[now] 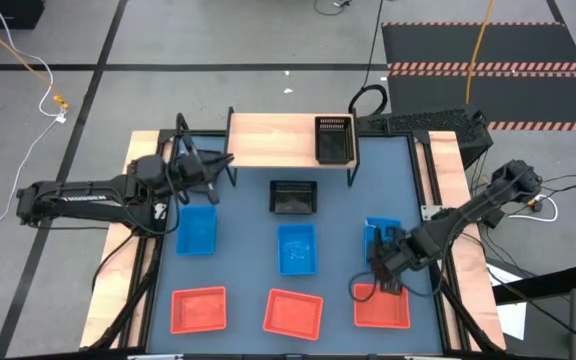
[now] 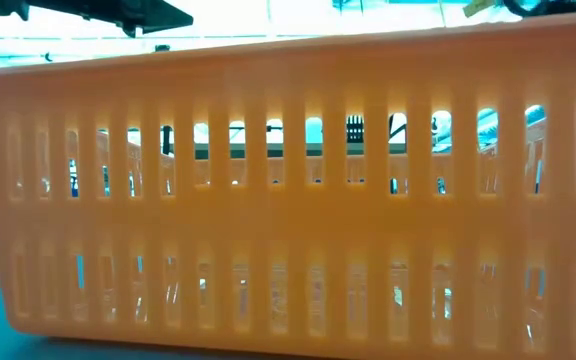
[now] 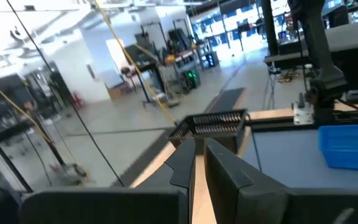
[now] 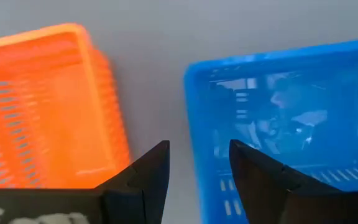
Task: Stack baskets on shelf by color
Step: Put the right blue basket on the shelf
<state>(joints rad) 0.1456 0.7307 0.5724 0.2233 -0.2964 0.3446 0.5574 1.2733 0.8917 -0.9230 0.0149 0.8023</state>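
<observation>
- The left gripper (image 1: 220, 163) sat at the left end of the shelf (image 1: 268, 140), by its front left leg. In the left wrist view its fingers (image 3: 229, 177) were almost touching, only a thin slit between them, with nothing grasped.
- A blue basket (image 1: 196, 230) lay on the table (image 1: 348, 205) just below the left gripper, and a red basket (image 1: 199, 309) lay near the front edge below that.
- The shelf stood at the table's rear centre; a black basket (image 1: 334, 139) rested on the right end of its plank top.
- A second black basket (image 1: 293, 197) lay on the table in front of the shelf, then a blue basket (image 1: 296, 248), then a red basket (image 1: 293, 312), forming a middle column.
- The right gripper (image 1: 386, 268) hovered over the gap between a blue basket (image 1: 381, 232) and a red basket (image 1: 382, 310) in the right column. In the right wrist view its fingers (image 4: 148, 171) were spread apart and empty, one over the red basket (image 4: 42, 106) side, the other over the blue basket (image 4: 291, 118).
- In the low view, a red basket wall (image 2: 288, 190) filled nearly the whole picture.
</observation>
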